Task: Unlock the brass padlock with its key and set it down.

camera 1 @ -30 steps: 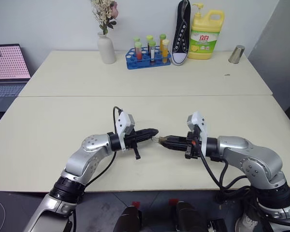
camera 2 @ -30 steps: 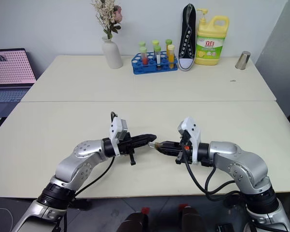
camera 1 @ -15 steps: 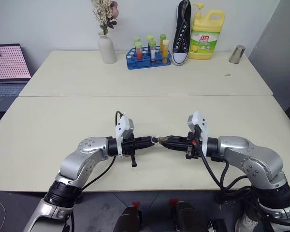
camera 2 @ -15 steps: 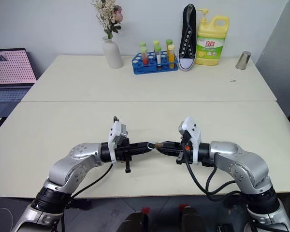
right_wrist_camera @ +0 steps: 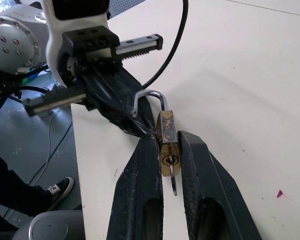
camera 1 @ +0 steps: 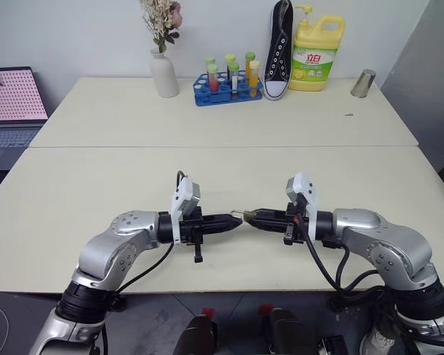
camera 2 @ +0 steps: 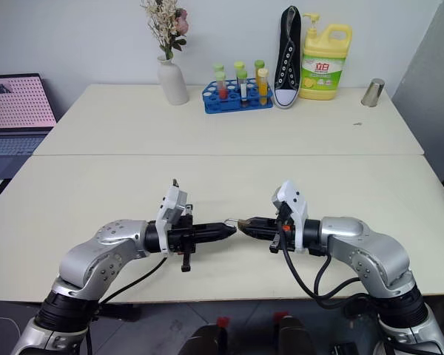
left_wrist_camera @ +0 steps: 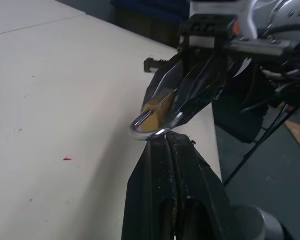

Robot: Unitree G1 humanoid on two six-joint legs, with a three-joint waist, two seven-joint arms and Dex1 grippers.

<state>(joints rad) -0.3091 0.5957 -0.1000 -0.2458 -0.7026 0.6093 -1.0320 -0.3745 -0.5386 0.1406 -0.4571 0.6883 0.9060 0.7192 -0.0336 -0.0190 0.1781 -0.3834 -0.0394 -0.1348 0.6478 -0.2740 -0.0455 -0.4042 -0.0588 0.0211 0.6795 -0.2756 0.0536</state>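
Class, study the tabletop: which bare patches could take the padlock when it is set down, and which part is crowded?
The near tabletop is bare on both sides of the two arms, and the strip between them and the table seam is free too. The far edge is crowded: vase, tube rack, shoe, detergent bottle, metal cup.

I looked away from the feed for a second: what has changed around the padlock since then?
The left pincer, shut, rolled at the wrist and levelled out, so its tip now sits by the silver shackle of the small brass padlock. The right pincer kept still, clamped on the padlock body, with the thin silvery key in the keyway. Nothing was released, and the cream table items are unmoved.
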